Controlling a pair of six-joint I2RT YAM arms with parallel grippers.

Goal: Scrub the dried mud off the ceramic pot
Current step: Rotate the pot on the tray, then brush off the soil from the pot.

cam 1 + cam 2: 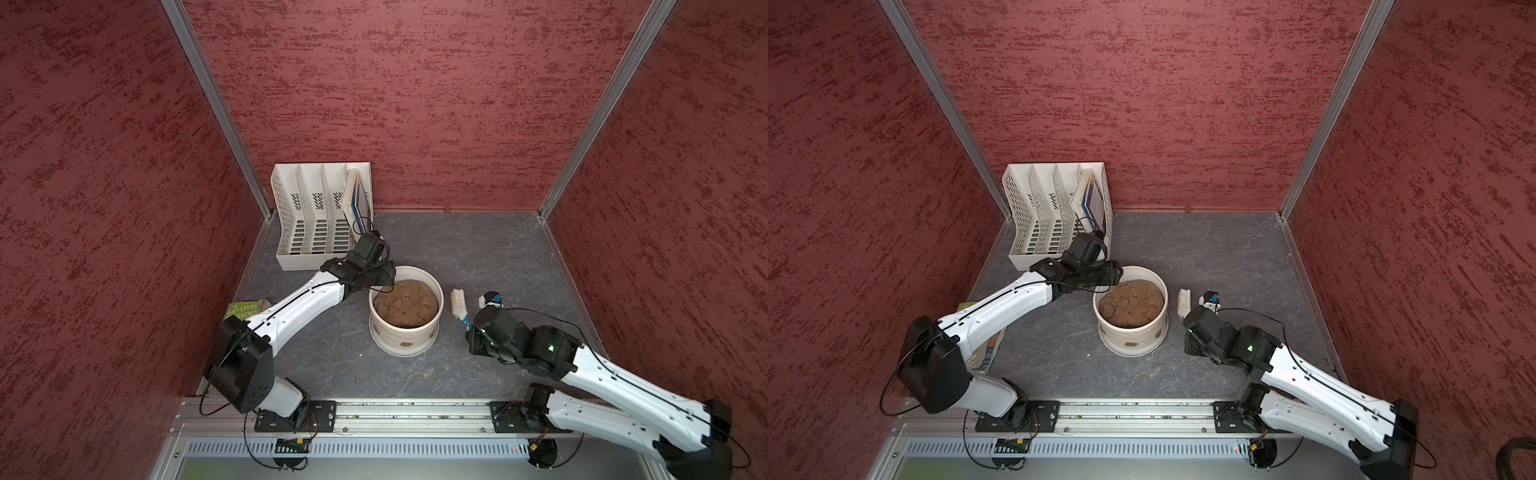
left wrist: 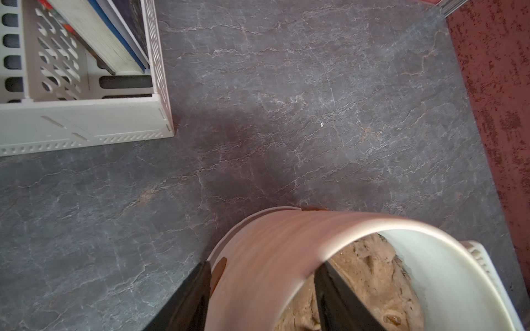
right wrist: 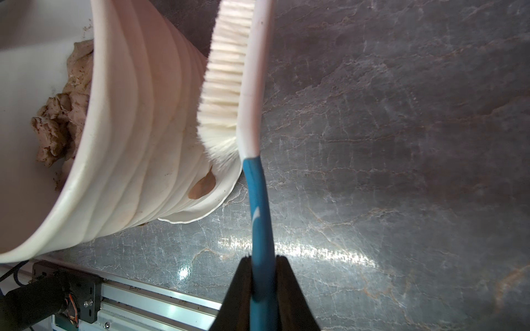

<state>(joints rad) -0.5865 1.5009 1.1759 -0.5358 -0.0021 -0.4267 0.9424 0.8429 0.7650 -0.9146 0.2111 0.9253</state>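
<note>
Dark grey veined table (image 1: 478, 257), closed in by red walls along the left, far and right edges, with a metal rail along the near edge.

In the far left corner, white slotted file rack (image 1: 307, 216), upright, with a few books (image 1: 357, 199) leaning in the end compartment farthest from the left edge.

About the middle of the table, slightly toward the near edge, the ceramic pot (image 1: 403, 338): cream-white, ribbed, upright on a flared saucer foot. Inside it, a lumpy brown mound (image 1: 405, 305), lying below the rim.

At the left edge, partly under the left arm, a green book (image 1: 243, 311) lying flat.

Just beside the pot, on the side facing the right edge, a brush (image 1: 457, 303): white head, blue handle, bristles (image 3: 220, 86) turned toward the pot wall. Contact with the wall not clear.

At the pot's far left rim, left gripper (image 2: 262, 266) with jaws apart, one of its fingers (image 2: 189, 301) outside the wall, the other inside above the mound. Pressing or not, impossible to tell.

Well above the table beside the pot, right gripper (image 3: 263, 263) clamped tight on the brush's blue handle.

Beyond the brush toward the right edge, a small white, blue and black object (image 1: 492, 300), kind unclear.

On the pot's outer wall, the dried mud (image 1: 406, 344): small flat reddish-brown ovals, three low on the near side in a top view. Another patch (image 3: 203, 184) low by the saucer foot, close to the bristle end. One more patch (image 2: 219, 269) right beside the outer left finger.
</note>
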